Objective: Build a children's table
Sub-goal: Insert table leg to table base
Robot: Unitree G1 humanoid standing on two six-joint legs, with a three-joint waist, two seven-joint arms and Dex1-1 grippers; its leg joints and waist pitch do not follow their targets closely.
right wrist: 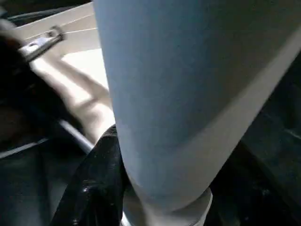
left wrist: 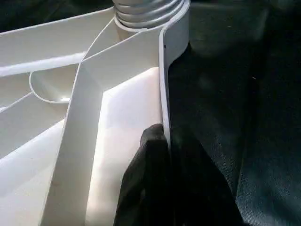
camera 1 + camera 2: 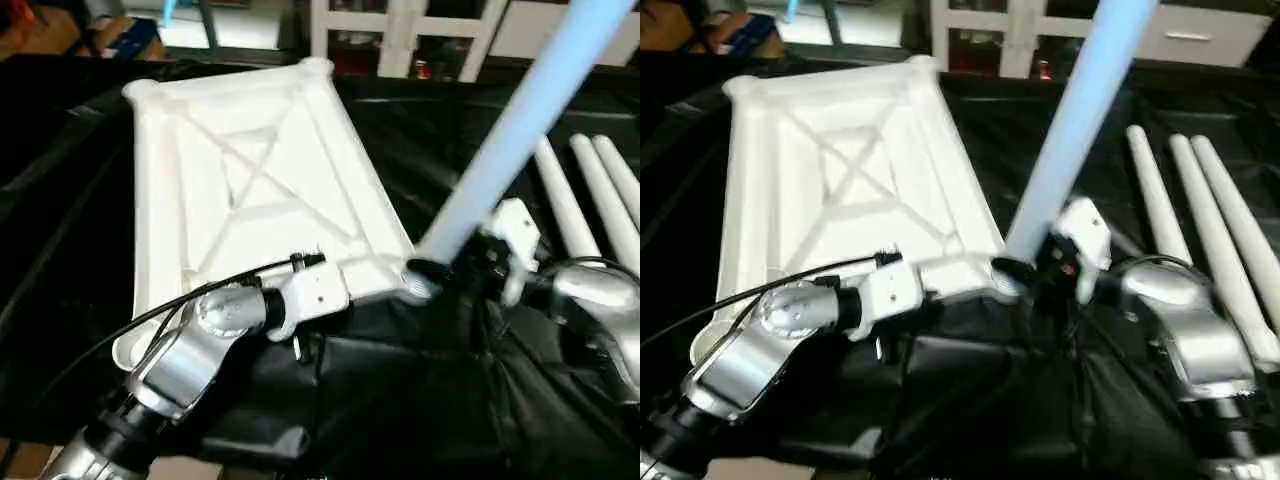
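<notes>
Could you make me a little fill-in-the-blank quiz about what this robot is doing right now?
1. The table top lies with its ribbed side facing ____.
2. The right gripper holds one leg at a corner ____.
3. ____ spare legs lie on the black cloth.
4. The left gripper pinches the top's ____.

Missing words: up; socket; three; rim

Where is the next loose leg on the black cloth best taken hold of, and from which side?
Probably the nearest of the three loose legs, gripped across its round shaft toward the thicker near end, coming from above. It lies flat on the black cloth with its neighbours close beside it, so only its upper side is free for a claw to straddle.
</notes>
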